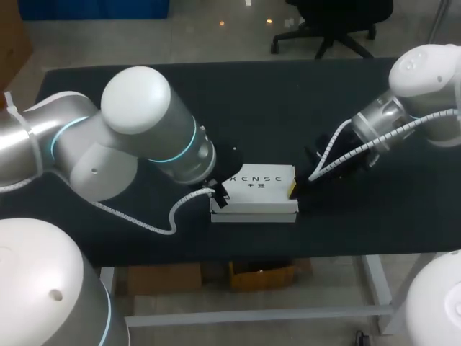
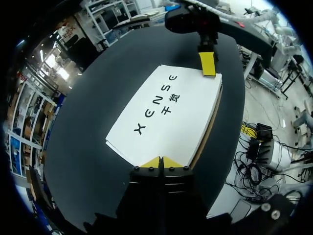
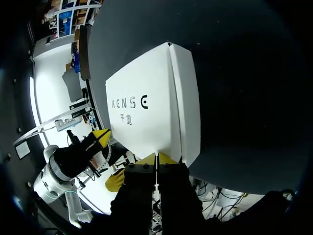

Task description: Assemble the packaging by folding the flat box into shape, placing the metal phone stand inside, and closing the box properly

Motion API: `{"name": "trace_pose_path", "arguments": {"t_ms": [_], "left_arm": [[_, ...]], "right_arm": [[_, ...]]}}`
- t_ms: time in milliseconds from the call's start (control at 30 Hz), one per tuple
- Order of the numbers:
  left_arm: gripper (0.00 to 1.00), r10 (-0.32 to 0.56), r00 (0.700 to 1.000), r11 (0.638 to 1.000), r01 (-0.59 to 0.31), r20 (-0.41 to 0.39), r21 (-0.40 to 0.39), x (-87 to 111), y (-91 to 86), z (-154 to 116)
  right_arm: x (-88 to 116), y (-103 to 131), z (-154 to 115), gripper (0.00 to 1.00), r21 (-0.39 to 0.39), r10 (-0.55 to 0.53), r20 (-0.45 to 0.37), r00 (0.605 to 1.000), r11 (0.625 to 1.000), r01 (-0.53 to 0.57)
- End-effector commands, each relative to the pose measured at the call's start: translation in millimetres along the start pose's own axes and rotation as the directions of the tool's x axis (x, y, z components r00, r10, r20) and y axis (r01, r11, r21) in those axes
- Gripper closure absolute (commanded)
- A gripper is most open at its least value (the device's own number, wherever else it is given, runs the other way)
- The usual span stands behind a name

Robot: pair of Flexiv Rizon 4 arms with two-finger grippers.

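A white box (image 1: 256, 191) with dark print on its lid lies closed near the middle of the black table (image 1: 288, 108). My left gripper (image 1: 218, 198) is at the box's left end, its fingers shut together; in the left wrist view its yellow tips (image 2: 160, 161) touch the near edge of the box (image 2: 166, 112). My right gripper (image 1: 292, 189) is at the box's right end, also shut; its tips (image 3: 156, 157) rest against that end of the box (image 3: 146, 107). Each wrist view shows the other arm's yellow fingertip (image 2: 208, 63) at the far end. No metal phone stand is visible.
The box sits a short way in from the table's front edge (image 1: 252, 254). Bare black tabletop stretches behind the box and to both sides.
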State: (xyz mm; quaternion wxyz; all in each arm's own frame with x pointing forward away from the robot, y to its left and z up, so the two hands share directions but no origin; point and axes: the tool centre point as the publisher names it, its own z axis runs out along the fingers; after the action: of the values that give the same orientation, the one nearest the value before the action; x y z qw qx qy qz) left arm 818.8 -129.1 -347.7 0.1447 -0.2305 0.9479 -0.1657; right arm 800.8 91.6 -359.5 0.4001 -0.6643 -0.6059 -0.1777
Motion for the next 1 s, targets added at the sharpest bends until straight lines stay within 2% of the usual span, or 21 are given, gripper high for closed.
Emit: {"name": "trace_pose_path", "arguments": {"t_ms": [33, 633, 1000], "left_arm": [[1.0, 0.006, 1.0, 1.0, -0.006, 0.004, -0.004, 2.7, -1.5, 2], [1.0, -0.009, 1.0, 1.0, 0.009, -0.014, -0.005, 3.5, 6.1, 11], [1.0, -0.017, 0.999, 1.0, 0.017, -0.028, -0.003, 4.0, 7.9, 18]], "right_arm": [[-2, 2, -1, 1.0, 0.006, 0.002, -0.002, 1.0, 1.0, -0.002], [-8, 3, 3, 1.0, 0.007, 0.012, 0.01, 1.0, 1.0, -0.012], [-9, -3, 9, 1.0, -0.03, -0.006, 0.059, 0.998, 1.0, 0.008]]}}
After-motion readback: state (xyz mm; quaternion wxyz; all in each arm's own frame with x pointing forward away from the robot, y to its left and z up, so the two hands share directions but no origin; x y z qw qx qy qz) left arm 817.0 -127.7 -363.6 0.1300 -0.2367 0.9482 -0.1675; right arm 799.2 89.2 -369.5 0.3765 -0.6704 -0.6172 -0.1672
